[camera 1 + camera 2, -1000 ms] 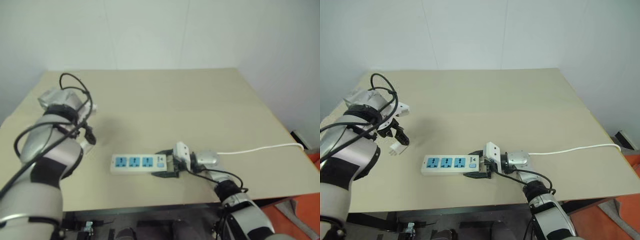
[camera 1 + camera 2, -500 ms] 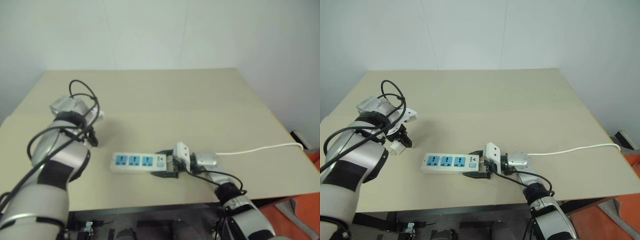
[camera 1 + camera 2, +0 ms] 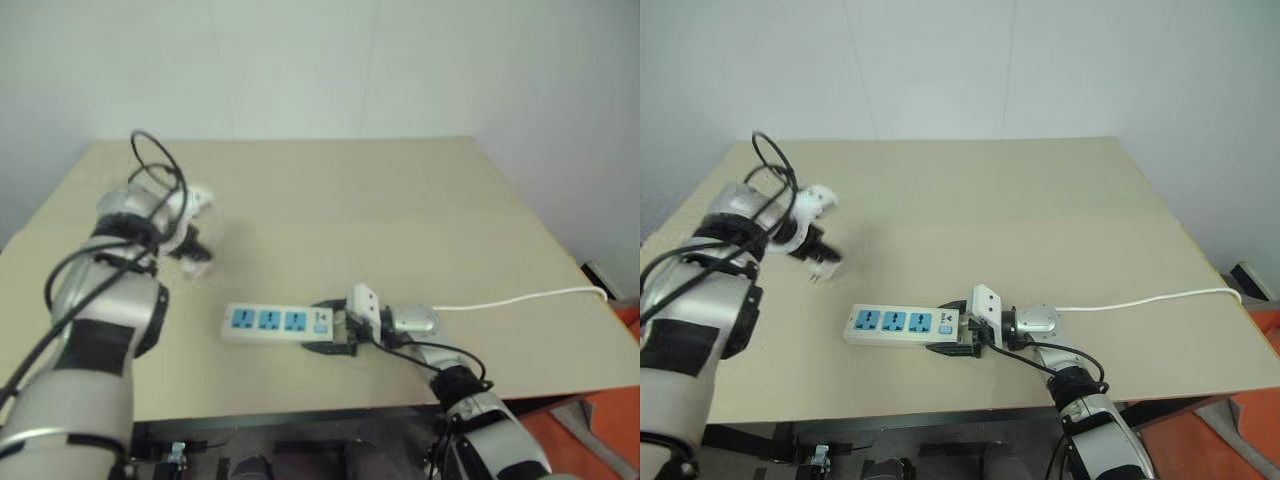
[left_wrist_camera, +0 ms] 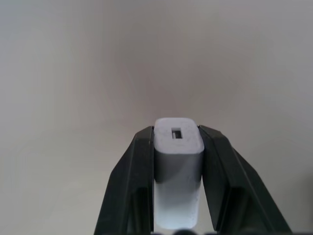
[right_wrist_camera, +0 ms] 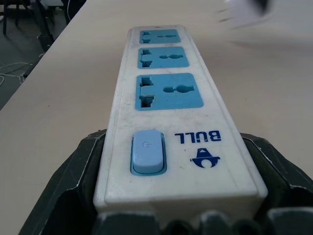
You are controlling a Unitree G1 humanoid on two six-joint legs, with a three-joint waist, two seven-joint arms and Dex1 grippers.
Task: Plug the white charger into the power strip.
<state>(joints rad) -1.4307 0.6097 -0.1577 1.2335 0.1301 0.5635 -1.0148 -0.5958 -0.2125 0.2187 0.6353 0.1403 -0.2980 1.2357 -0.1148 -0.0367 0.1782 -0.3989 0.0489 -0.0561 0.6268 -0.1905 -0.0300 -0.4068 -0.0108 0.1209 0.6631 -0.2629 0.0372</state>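
The left end effector [image 3: 818,252] is clamped on the white charger [image 4: 178,161], its two black fingers [image 4: 134,181] pressing the block's long sides, with the slotted end facing the wrist camera. In the right eye view the charger hangs clear of the counter [image 3: 1040,210], its prongs apparently pointing sideways, toward the counter's front edge, though they are too blurred to be sure.

The power strip [image 3: 902,326] lies flat, below and to the right of the left end effector and well apart from it. The right end effector [image 5: 171,210] has its jaws spread wide around the strip's switch end, bracing it.

The step in hand looks like carrying the charger over to a socket. To do it well, bring the prongs square above one blue socket [image 5: 169,91], turn the charger upright, then press straight down while the right end effector steadies the strip. A tilted approach would likely jam the prongs.
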